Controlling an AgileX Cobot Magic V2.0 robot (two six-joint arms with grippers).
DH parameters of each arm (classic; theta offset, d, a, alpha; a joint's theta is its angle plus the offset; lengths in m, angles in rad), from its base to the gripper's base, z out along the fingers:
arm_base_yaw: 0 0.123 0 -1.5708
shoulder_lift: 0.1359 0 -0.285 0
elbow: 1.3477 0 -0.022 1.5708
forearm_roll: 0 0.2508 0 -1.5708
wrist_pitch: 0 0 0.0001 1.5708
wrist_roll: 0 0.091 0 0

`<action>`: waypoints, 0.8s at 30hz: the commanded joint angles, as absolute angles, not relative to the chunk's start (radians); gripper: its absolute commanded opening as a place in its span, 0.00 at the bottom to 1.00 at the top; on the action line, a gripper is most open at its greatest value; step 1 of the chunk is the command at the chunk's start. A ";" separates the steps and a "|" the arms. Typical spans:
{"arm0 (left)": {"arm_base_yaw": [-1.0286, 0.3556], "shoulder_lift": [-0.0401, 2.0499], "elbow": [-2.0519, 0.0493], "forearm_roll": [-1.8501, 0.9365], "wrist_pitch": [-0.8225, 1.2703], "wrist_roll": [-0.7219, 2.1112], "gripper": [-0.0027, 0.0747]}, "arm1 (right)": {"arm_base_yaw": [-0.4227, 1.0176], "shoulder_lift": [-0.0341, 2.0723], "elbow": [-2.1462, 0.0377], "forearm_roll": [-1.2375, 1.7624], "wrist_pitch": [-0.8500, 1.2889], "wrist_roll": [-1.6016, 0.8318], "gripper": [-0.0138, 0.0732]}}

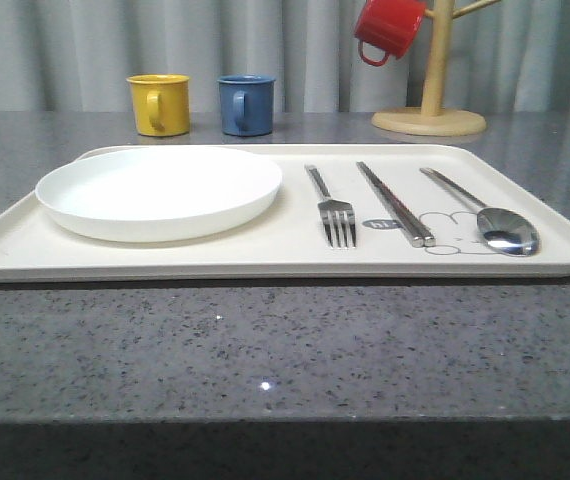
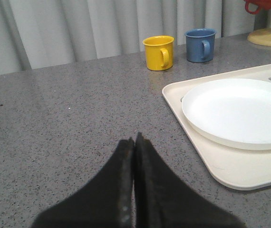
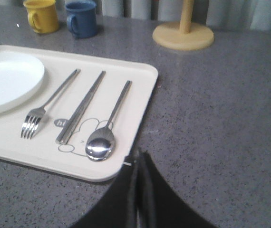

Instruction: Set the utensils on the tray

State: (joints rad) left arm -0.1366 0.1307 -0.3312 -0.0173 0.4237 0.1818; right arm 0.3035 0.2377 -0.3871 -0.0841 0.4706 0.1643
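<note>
The cream tray [image 1: 295, 255] lies across the grey table in the front view. On its right half lie three silver utensils side by side: a fork [image 1: 333, 210], a pair of chopsticks [image 1: 395, 203] and a spoon [image 1: 490, 215]. They also appear in the right wrist view as fork [image 3: 47, 103], chopsticks [image 3: 81, 107] and spoon [image 3: 108, 123] on the tray [image 3: 135, 85]. My right gripper [image 3: 139, 154] is shut and empty, just off the tray's near right corner. My left gripper [image 2: 135, 140] is shut and empty over bare table, left of the tray [image 2: 221, 164].
A round white plate [image 1: 160, 190] fills the tray's left half. Behind the tray stand a yellow mug [image 1: 158, 104] and a blue mug [image 1: 245, 104]. At the back right is a wooden mug tree [image 1: 430, 100] with a red mug [image 1: 387, 28] hanging on it.
</note>
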 commanded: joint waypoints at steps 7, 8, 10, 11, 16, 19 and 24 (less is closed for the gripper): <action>-0.142 0.139 -0.355 -0.029 0.341 0.174 0.01 | 0.300 0.171 -0.396 -0.107 0.376 0.152 0.07; -0.142 0.139 -0.355 -0.029 0.341 0.174 0.01 | 0.300 0.171 -0.396 -0.107 0.376 0.152 0.07; -0.142 0.139 -0.355 -0.029 0.341 0.174 0.01 | 0.300 0.171 -0.396 -0.107 0.376 0.152 0.07; -0.142 0.139 -0.355 -0.029 0.341 0.174 0.01 | 0.300 0.171 -0.396 -0.107 0.376 0.152 0.07; -0.142 0.139 -0.355 -0.029 0.341 0.174 0.01 | 0.300 0.171 -0.396 -0.107 0.376 0.152 0.07; -0.142 0.139 -0.355 -0.029 0.341 0.174 0.01 | 0.300 0.171 -0.396 -0.107 0.376 0.152 0.07; -0.142 0.139 -0.355 -0.029 0.341 0.174 0.01 | 0.300 0.171 -0.396 -0.107 0.376 0.152 0.07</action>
